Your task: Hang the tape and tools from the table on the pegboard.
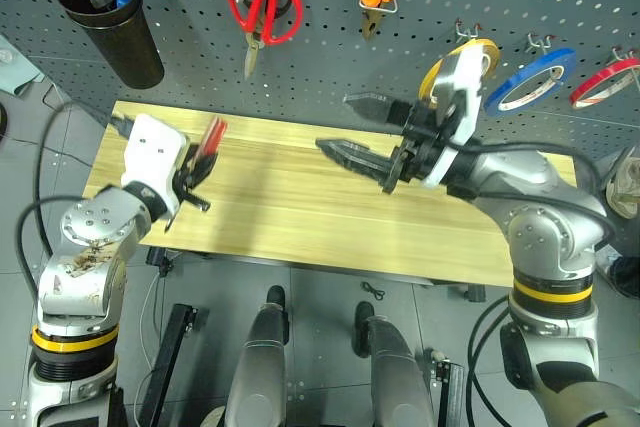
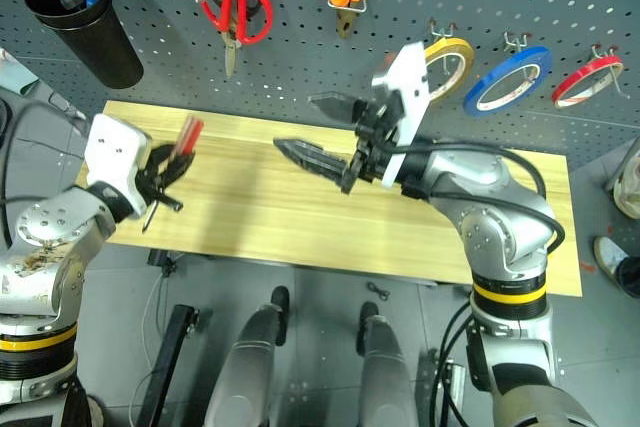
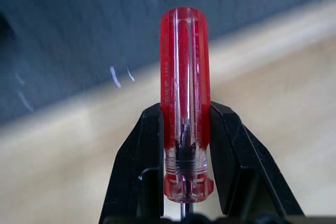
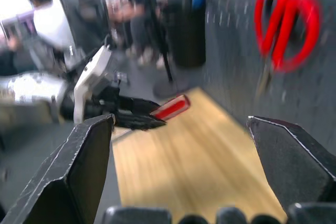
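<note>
The left gripper [image 1: 196, 169] clamps the screwdriver [image 1: 211, 137] by its clear red handle above the table's [image 1: 300, 217] left end, handle tip aimed up toward the pegboard [image 1: 330, 57], shaft trailing down. The last tool looks in hand; next it goes into the black cup. The right gripper [image 1: 368, 129] hangs wide open, empty.

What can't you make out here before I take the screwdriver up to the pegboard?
- Screwdriver shaft and tip: in the left wrist view, cut off by the bottom edge and hidden behind the left end effector.
- Black cup contents: tool tops cut off by the top edge in the left eye view.
</note>
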Tool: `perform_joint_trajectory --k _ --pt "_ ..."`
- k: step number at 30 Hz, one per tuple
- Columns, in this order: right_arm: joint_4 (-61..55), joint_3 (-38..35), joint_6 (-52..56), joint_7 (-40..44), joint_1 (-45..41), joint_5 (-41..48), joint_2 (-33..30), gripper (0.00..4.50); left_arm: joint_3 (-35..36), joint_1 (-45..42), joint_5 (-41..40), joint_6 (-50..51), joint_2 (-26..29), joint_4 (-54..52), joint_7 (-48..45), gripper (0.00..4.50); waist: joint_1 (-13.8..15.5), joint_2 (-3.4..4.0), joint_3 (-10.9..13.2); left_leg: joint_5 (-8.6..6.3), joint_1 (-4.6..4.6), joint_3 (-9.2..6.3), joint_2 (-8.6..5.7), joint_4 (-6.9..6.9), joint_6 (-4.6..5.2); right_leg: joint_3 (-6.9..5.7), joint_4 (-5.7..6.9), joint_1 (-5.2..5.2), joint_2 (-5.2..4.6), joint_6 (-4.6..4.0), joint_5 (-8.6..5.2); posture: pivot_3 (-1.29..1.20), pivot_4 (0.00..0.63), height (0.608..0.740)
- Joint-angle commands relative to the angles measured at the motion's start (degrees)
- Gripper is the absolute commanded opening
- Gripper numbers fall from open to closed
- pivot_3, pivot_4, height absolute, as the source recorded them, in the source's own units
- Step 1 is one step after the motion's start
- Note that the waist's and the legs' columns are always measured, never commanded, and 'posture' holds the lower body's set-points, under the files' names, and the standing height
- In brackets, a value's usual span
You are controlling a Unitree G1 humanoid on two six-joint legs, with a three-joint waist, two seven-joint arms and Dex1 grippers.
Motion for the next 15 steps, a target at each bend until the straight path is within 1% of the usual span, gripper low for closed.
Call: perform_joint_trajectory --k 1,3,4,7,10,14,15 --pt "2.89 -5.0 -3.34 -4.74 -8.54 3.3 3.32 4.5 1.23 -13.34 5.32 -5.23 2.08 2.04 7.05 0.7 0.04 -0.05 -0.06 0.09 -0.02 -0.04 0.02 0.0 0.01 -0.01 0.01 -0.01 0.06 0.02 0.09 0.25 0.388 0.74" --pt "5.31 -5.52 -4.66 -5.71 -11.53 3.02 4.6 4.5 -0.17 -19.33 7.25 -8.34 2.68 6.47 8.26 0.7 0.13 -0.17 -0.43 0.18 -0.01 -0.05 0.01 -0.01 -0.04 0.0 -0.02 0.0 0.05 0.05 0.14 0.25 0.381 0.74" --pt "6.33 -5.43 -5.63 -6.12 -13.16 2.61 5.23 4.5 -0.9 -23.73 8.37 -10.89 2.59 10.22 9.48 0.7 0.29 -0.2 -0.63 0.18 -0.02 -0.04 -0.01 -0.03 -0.04 0.0 -0.1 0.02 0.04 0.06 0.15 0.25 0.372 0.74" --pt "7.6 -4.9 -7.4 -6.55 -15.08 2.0 6.03 4.5 -2.1 -32.23 10.47 -17.5 1.61 19.05 11.98 0.7 1.02 -0.21 -0.73 0.19 -0.02 0.0 -0.05 -0.1 -0.03 0.0 -0.21 0.05 0.0 0.09 0.14 0.24 0.356 0.74" --pt "7.66 -4.49 -8.67 -6.91 -15.0 1.34 6.02 4.5 -3.29 -38.43 12.18 -26.18 1.2 28.97 13.1 0.7 1.51 -0.22 -0.74 0.24 -0.1 -0.01 -0.07 -0.18 -0.1 -0.1 -0.11 0.02 -0.04 -0.22 0.34 0.23 0.347 0.74" --pt "7.84 -4.19 -10.0 -8.01 -16.03 0.19 5.65 4.5 -2.79 -45.2 12.18 -35.78 0.48 43.18 14.45 0.7 1.86 -0.23 -0.75 0.28 -0.21 -0.02 -0.08 -0.2 -0.15 -0.19 -0.03 0.02 -0.06 -0.21 0.39 0.23 0.347 0.74" --pt "7.91 -4.14 -10.23 -8.04 -16.01 -0.06 5.53 4.5 -2.45 -46.39 11.87 -37.44 -0.12 46.12 15.1 0.7 1.88 -0.23 -0.75 0.28 -0.2 -0.02 -0.09 -0.21 -0.15 -0.18 -0.04 0.02 -0.06 -0.19 0.4 0.19 0.339 0.74"
